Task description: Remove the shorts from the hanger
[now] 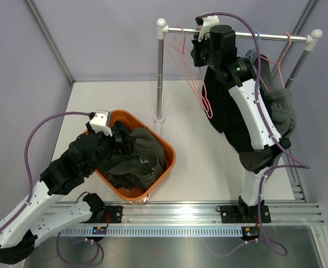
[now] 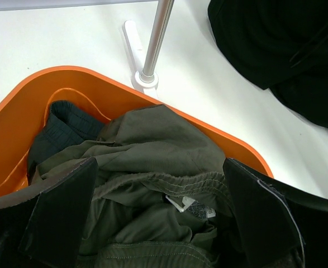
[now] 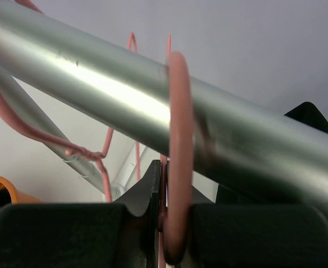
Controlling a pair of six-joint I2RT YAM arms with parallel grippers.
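Right pincer is closed tight on the hook of a pink hanger, its two black padded fingers pressed against the thin, smooth wire just under the point where the hook curls over the rail. Left pincer stands spread wide and holds nothing; its flat dark pads hang above the orange basket, one on each side of the crumpled olive shorts that lie on top of the pile with a white label showing at the gathered waistband. A darker pair of shorts is tucked beneath them against the basket's far wall. From above, black shorts hang below the rail beside the right arm, and grey-olive shorts hang bunched further right; which of these belongs to the gripped hanger cannot be told. Bare pink hangers dangle near the rail's left end. The rail is a round, polished metal tube with white caps, carried by a slim upright post that stands in a white foot on the table. That table is flat, white and matt, with a ribbed metal track along its near edge, and plain pale lilac walls close it in. The basket is glossy moulded plastic with rounded corners.
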